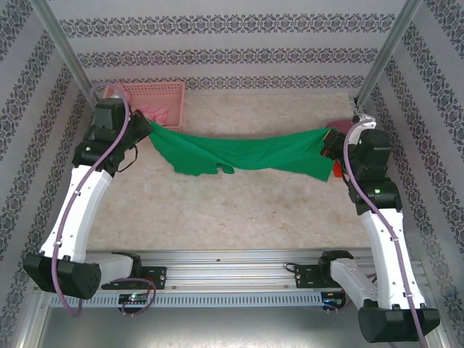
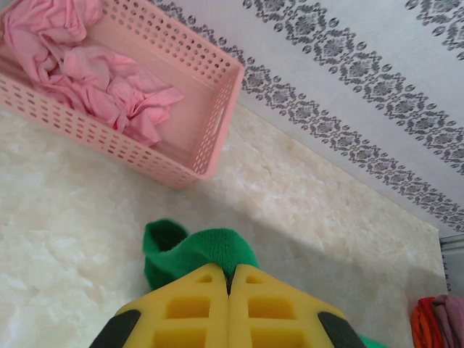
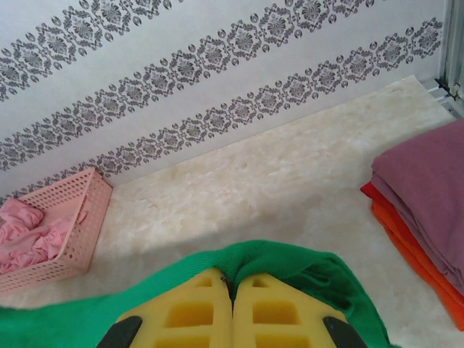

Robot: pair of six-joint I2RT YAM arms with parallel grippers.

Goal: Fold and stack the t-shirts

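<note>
Bright green soft cloth t-shirt (image 1: 246,154) stretched mid-frame; left tool (image 2: 230,274), right tool (image 3: 232,279) each clamped on its edge; level both ends, lower flat onto pale marbled table (image 1: 239,214).

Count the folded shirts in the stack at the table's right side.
3: the mauve-pink shirt on top, the red shirt under it, the orange shirt at the bottom. Others may be hidden between the layers.

the basket (image 1: 156,87) sits at the worktop's (image 1: 239,210) far left corner, crumpled t-shirts (image 2: 94,80) in it. the stretched t-shirt (image 1: 246,154) spans the worktop from the left fingers (image 2: 188,308), just before the basket, to the right fingers (image 3: 192,315), beside the folded stack (image 3: 424,188) at far right.
</note>
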